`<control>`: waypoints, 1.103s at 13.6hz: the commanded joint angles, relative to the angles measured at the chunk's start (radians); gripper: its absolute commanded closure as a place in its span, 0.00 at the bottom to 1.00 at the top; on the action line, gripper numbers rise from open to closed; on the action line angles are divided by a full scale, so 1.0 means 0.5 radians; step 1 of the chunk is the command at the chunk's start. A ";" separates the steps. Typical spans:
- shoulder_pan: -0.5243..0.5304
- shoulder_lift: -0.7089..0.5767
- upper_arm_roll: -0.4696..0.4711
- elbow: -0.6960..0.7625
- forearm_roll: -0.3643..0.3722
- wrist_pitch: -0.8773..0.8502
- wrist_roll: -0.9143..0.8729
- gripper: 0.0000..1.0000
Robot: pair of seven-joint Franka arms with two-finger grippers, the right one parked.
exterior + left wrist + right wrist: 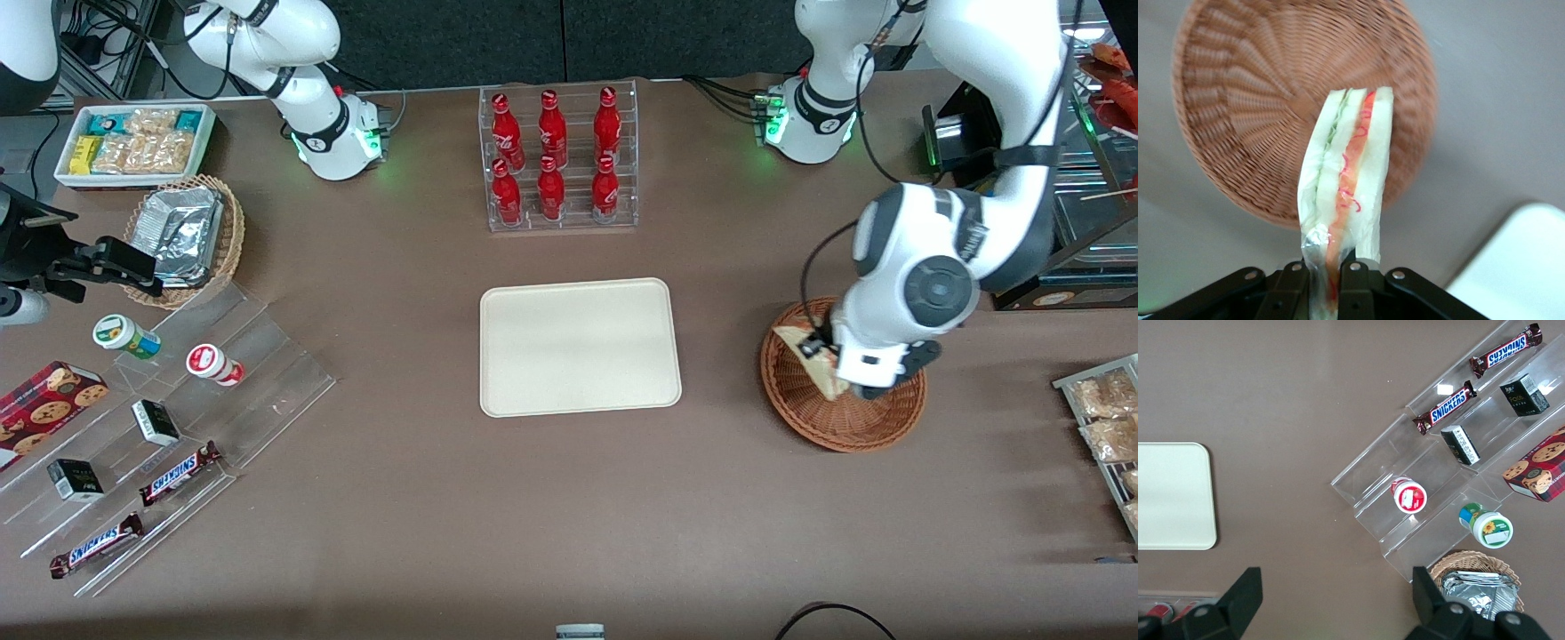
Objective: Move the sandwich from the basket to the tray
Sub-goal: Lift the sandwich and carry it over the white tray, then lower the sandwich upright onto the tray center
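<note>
The brown tabletop [400, 373] holds my tray [580, 347] and basket [840, 418]. My claw [1327, 280] is squeezed tight on the sandwich [1346, 187], up above the basket.

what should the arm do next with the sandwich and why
Probably carry it sideways toward the tray: the gripper is shut on the sandwich, which hangs lifted above the basket, and the tray lies bare beside it.
</note>
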 commanded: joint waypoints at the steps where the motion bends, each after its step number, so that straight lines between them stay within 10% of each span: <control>1: -0.194 0.004 -0.018 0.058 -0.014 -0.055 -0.055 1.00; 15: -0.937 0.529 -0.021 0.493 -0.057 0.230 0.033 1.00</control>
